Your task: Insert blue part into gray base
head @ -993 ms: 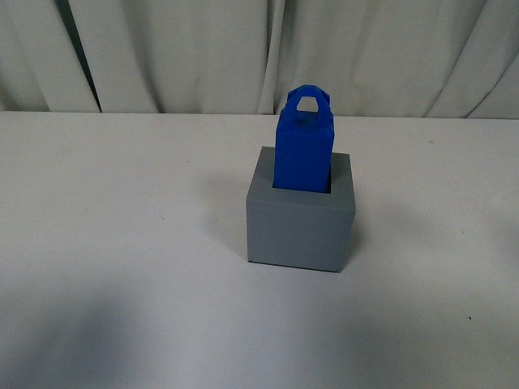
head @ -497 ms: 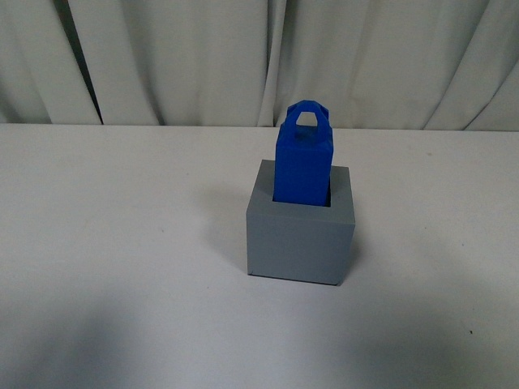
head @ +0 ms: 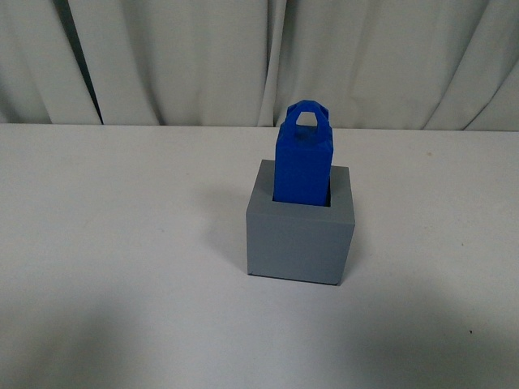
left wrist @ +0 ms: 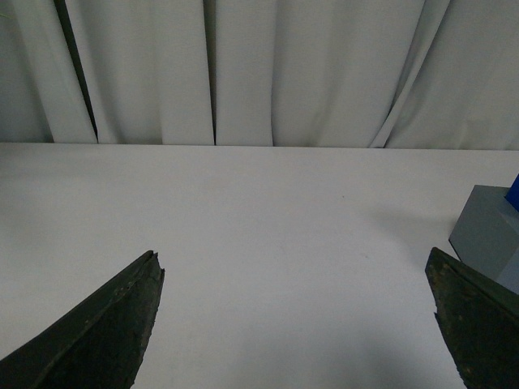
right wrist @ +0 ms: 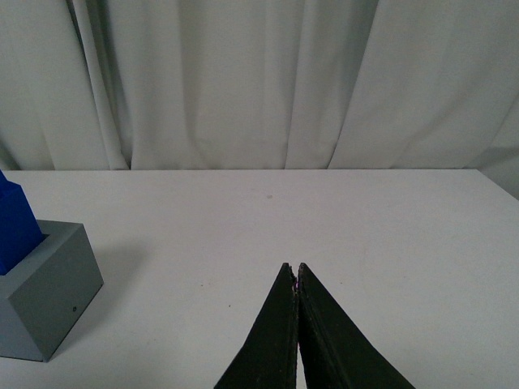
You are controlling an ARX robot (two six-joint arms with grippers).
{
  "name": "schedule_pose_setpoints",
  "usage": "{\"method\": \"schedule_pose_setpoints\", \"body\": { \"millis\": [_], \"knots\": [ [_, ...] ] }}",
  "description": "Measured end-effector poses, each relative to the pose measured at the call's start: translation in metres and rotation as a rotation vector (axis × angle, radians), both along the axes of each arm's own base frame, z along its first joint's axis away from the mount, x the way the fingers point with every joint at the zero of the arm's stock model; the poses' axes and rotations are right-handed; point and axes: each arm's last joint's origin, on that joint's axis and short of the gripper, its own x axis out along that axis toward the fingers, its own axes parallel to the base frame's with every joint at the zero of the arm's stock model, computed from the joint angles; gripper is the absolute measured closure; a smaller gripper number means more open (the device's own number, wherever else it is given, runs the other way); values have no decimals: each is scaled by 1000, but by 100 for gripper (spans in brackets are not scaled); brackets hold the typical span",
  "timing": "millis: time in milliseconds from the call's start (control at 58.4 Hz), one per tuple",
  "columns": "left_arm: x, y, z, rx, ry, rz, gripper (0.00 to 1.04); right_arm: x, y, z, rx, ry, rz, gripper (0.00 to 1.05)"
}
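— Status, please: where's the blue part (head: 302, 162)?

— Standing upright in the gray base (head: 301, 237), lower end down in the square hole, loop handle on top. A good stretch of it rises above the rim. From the front view the pair sits near the middle of the white table (head: 122, 243), a little toward my right side and nearer the far edge than the near one, with the pale curtain (head: 203, 57) hanging behind.

— And your left gripper (left wrist: 296, 284)?

— Spread wide, nothing between the jaws. My left wrist view shows both dark fingers (left wrist: 105, 328) over bare tabletop, and just a corner of the gray base at the frame's edge, with a sliver of blue above it.

— Right gripper (right wrist: 295, 271)?

— Jaws pressed together, tips meeting, nothing caught between them. It hangs over open tabletop, well apart from the base. In the right wrist view I can see the gray base and the blue part rising out of it off to one side.

— Either arm in the front view?

— Neither.
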Motion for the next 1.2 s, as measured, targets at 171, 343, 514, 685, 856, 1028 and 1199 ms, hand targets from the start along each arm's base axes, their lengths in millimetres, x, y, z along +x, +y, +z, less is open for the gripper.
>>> {"method": "schedule_pose_setpoints", "body": {
  "millis": [171, 343, 514, 685, 856, 1028, 1199],
  "knots": [
    [0, 0, 0, 0, 0, 0, 6, -6, 0, -3, 0, 6, 0, 103],
    [0, 0, 0, 0, 0, 0, 6, -12, 0, -2, 0, 0, 0, 103],
    [0, 0, 0, 0, 0, 0, 6, -17, 0, -2, 0, -3, 0, 103],
    [0, 0, 0, 0, 0, 0, 6, -20, 0, -2, 0, -3, 0, 103],
    [0, 0, 0, 0, 0, 0, 6, -23, 0, -2, 0, -3, 1, 103],
    [0, 0, 0, 0, 0, 0, 6, -30, 0, -5, 0, 23, 1, 103],
    [0, 0, 0, 0, 0, 0, 6, -36, 0, -5, 0, 1, 3, 103]
  ]
}}
